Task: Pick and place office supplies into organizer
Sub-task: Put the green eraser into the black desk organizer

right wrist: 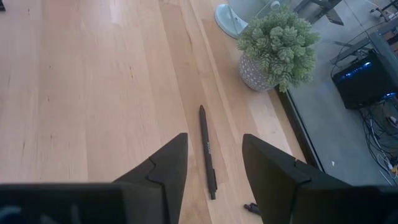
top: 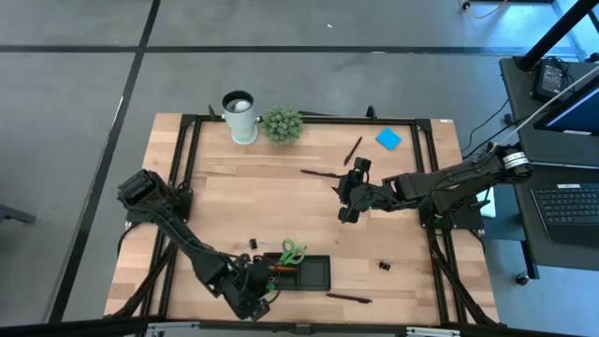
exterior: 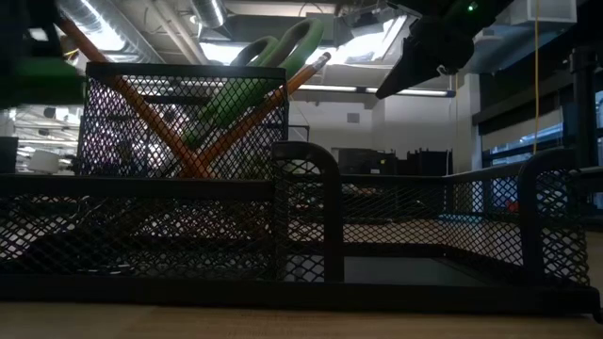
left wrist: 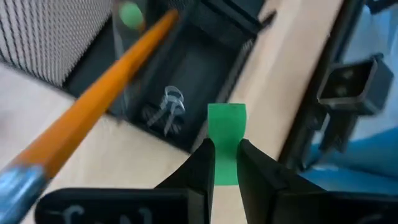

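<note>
My left gripper is shut on a small green eraser at the organizer's left end. The organizer is a black mesh tray near the table's near edge. Its tall bin holds green-handled scissors and orange pencils, and binder clips lie in a low compartment. My right gripper is open, hovering mid-table above a black pen that lies flat on the wood between its fingers. My left gripper pinches the green eraser between its two fingers. The fingers sit on the eraser's two opposite side faces, and its free end sticks out past the fingertips. The eraser is lifted clear, over the organizer's rim and the bare table beside it.
A white cup and a small potted plant stand at the far edge. A blue sticky pad and a pen lie far right. Another pen and binder clips lie near the organizer.
</note>
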### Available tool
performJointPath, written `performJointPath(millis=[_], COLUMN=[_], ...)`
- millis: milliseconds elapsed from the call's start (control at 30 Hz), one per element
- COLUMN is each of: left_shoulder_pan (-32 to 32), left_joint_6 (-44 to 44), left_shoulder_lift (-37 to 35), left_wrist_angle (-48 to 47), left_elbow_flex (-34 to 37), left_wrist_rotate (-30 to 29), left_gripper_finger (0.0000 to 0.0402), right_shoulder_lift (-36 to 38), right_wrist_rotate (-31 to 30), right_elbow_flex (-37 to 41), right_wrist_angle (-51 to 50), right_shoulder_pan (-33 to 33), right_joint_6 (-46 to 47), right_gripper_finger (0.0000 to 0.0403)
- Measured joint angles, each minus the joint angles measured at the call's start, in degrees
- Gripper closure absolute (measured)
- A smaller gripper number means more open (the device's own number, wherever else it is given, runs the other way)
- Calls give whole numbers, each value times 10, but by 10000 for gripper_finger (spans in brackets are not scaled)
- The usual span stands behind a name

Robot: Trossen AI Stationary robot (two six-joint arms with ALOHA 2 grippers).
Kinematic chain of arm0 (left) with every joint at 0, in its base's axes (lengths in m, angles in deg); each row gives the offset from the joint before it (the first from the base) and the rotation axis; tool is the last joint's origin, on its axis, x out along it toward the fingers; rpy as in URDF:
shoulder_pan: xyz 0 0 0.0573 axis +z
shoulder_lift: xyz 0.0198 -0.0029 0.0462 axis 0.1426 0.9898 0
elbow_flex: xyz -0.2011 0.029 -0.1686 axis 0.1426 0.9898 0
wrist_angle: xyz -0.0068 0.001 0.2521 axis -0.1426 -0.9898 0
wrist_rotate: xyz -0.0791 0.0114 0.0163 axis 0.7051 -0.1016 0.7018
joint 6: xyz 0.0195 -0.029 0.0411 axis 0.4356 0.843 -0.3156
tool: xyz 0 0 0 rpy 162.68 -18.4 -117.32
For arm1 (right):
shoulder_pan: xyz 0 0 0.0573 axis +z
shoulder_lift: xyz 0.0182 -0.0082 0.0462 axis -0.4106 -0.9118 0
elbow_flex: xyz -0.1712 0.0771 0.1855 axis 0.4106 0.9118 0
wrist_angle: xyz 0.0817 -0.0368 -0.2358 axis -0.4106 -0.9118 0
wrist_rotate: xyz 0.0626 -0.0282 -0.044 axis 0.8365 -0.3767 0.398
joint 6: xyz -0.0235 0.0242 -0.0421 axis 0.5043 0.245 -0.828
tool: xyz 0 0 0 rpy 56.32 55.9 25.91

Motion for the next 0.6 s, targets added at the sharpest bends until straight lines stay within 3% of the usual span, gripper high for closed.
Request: performJointPath(millis=[367, 600], left_shoulder_pan=[18, 30], left_joint_6=[0, -24], left_shoulder_lift=[6, 6], left_wrist_angle=[0, 0], left_elbow_flex=[0, 0], left_wrist_rotate=[-39, -9], left_gripper_finger=[352, 352], right_shoulder_lift=[0, 0], right_wrist_rotate=[0, 0], right_elbow_flex=[0, 0], right_wrist_angle=[0, 0], right_shoulder_pan=[0, 0], right_joint_6=[0, -1], right_gripper_finger=[247, 247])
